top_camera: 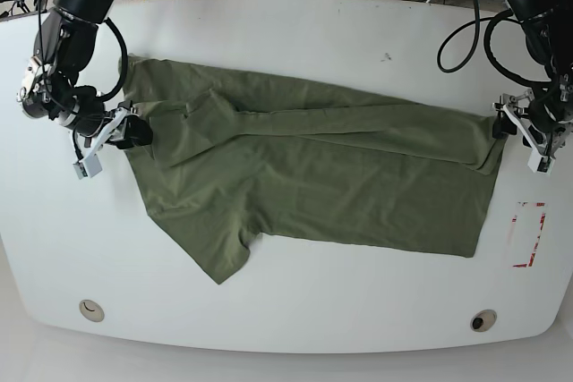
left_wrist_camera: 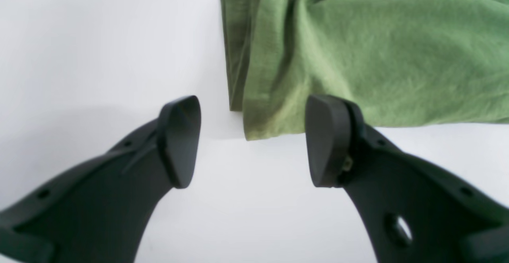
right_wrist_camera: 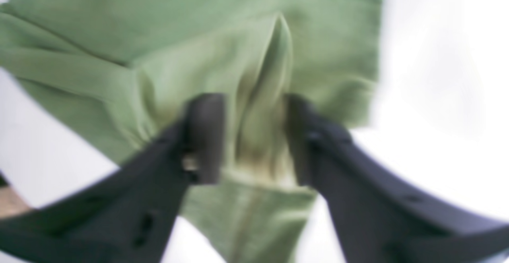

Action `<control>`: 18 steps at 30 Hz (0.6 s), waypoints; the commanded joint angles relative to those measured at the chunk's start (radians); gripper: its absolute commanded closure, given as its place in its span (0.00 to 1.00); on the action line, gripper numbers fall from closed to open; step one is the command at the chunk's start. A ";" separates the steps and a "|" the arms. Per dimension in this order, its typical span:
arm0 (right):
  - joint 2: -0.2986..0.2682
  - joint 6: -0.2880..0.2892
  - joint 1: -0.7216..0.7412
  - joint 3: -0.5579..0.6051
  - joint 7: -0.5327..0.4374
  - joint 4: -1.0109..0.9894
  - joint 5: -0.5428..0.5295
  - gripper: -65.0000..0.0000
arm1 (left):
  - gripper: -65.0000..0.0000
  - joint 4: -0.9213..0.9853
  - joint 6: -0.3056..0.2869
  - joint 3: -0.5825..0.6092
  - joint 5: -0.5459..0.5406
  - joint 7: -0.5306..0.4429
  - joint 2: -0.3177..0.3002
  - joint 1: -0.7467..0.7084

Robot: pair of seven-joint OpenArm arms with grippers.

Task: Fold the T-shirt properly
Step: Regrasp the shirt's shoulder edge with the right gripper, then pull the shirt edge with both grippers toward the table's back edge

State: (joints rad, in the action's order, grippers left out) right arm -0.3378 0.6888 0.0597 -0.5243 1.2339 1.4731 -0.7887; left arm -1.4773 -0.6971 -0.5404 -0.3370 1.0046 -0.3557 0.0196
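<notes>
Left gripper (left_wrist_camera: 252, 142) spread, empty, beside the T-shirt (top_camera: 304, 176); right gripper (right_wrist_camera: 254, 140) apparently parted around a blurred fold.

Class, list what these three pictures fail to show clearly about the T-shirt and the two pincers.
- Right wrist view: motion blur; unclear whether the right pincer grips the T-shirt fold.
- Left wrist view: frame edges cut off most of the T-shirt.
- Base view: both pincers too small; the left pincer blends with cables.

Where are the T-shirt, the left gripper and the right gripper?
T-shirt (top_camera: 340, 190): base view, middle of the olive body panel.
left gripper (left_wrist_camera: 253, 140): left wrist view, gap midway between the fingertips.
right gripper (right_wrist_camera: 254, 136): right wrist view, midway between the fingertips, cloth ridge between.
</notes>
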 commanded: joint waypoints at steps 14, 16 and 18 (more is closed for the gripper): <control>-0.068 0.009 -0.145 -0.081 -0.032 0.025 -0.076 0.46 | 0.40 -0.018 -0.001 -0.007 -0.014 -0.017 -0.018 0.018; -0.065 0.009 -0.183 -0.119 -0.032 0.038 -0.074 0.46 | 0.40 -0.018 -0.001 -0.008 -0.014 -0.017 -0.019 0.018; -0.063 0.009 -0.222 -0.150 -0.032 0.045 -0.074 0.45 | 0.40 -0.018 -0.001 -0.010 -0.014 -0.017 -0.019 0.019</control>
State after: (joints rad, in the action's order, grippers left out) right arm -0.3794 0.6891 -0.1463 -0.6525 1.2163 1.4925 -0.8421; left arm -1.4773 -0.6968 -0.5415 -0.3367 1.0046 -0.3550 0.0219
